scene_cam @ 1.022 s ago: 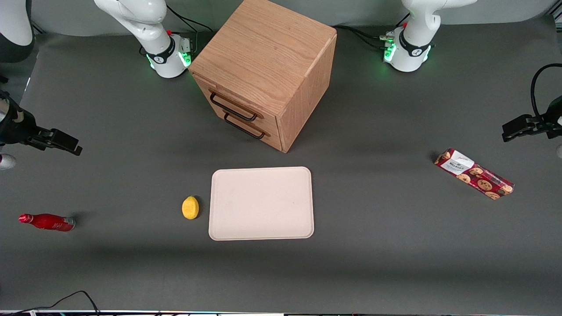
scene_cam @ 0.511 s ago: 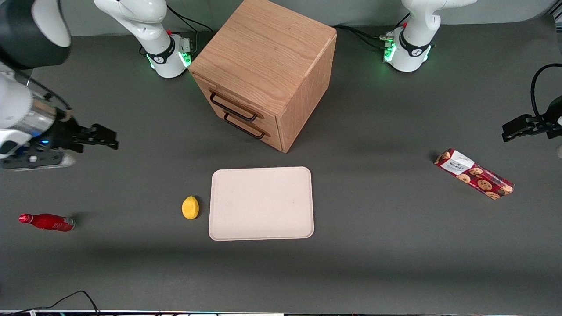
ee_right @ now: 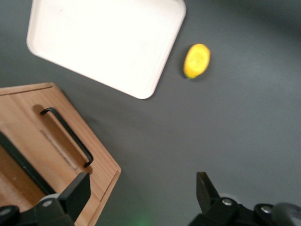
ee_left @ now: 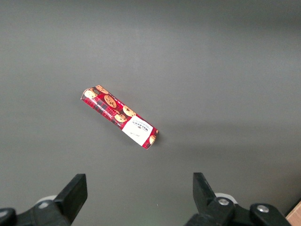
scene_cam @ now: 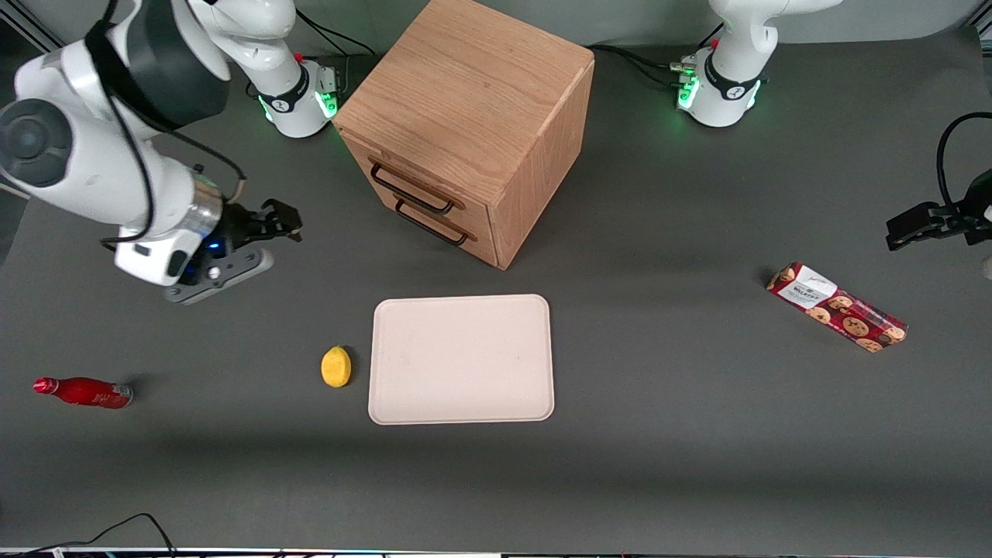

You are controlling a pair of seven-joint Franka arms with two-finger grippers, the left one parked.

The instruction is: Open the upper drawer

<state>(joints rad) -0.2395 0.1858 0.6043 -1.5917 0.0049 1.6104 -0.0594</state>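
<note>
The light oak upper drawer [scene_cam: 415,186], with its thin black wire handle, sits shut in the oak cabinet [scene_cam: 473,116] near the table's robot-side edge. The black two-finger gripper [scene_cam: 280,218] hovers beside it, fingers spread, empty. The matching lower drawer [scene_cam: 435,225] lies just beneath; a low approach could hook its handle instead.

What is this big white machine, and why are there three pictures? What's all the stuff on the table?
It's a robot arm. Its hand is open, holds nothing and hangs in front of the wooden cabinet, whose upper drawer is shut. One picture looks down from the front; the other two come from cameras on the arms' wrists. On the grey table lie a white tray, a lemon beside it, a red bottle on its side, and a cookie pack.
</note>
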